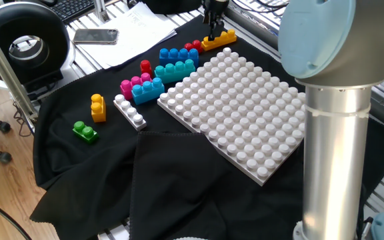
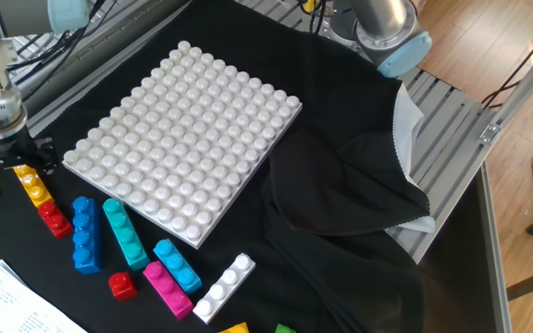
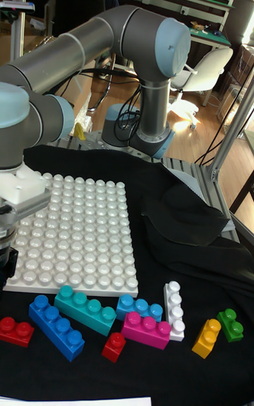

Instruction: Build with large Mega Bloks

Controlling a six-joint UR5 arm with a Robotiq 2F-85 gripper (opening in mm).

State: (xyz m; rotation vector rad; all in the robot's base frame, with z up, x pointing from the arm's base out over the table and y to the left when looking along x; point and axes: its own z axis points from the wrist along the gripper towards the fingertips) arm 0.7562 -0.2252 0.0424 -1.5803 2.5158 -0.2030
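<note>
My gripper [image 1: 213, 31] is at the far corner of the table, above the left end of a long yellow-orange Mega Blok [image 1: 221, 39]. In the other fixed view the gripper [image 2: 11, 168] is also above that yellow-orange Blok [image 2: 33, 187]. A red Blok [image 1: 193, 46], a long blue one [image 1: 177, 54] and a long teal one [image 1: 175, 69] lie beside it. Further along are small red [image 1: 145, 67], pink [image 1: 136, 83], short blue [image 1: 148, 90], white [image 1: 130, 111], short yellow-orange [image 1: 98, 107] and green [image 1: 85, 131] Bloks. The white studded board [image 1: 245, 113] is bare.
Black cloth covers the table and is bunched into folds [image 2: 350, 194] beside the board. Papers and a phone [image 1: 95, 36] lie behind the Bloks. The arm's grey base column [image 1: 332, 133] stands at the near right. A black round device [image 1: 22, 43] sits at the far left.
</note>
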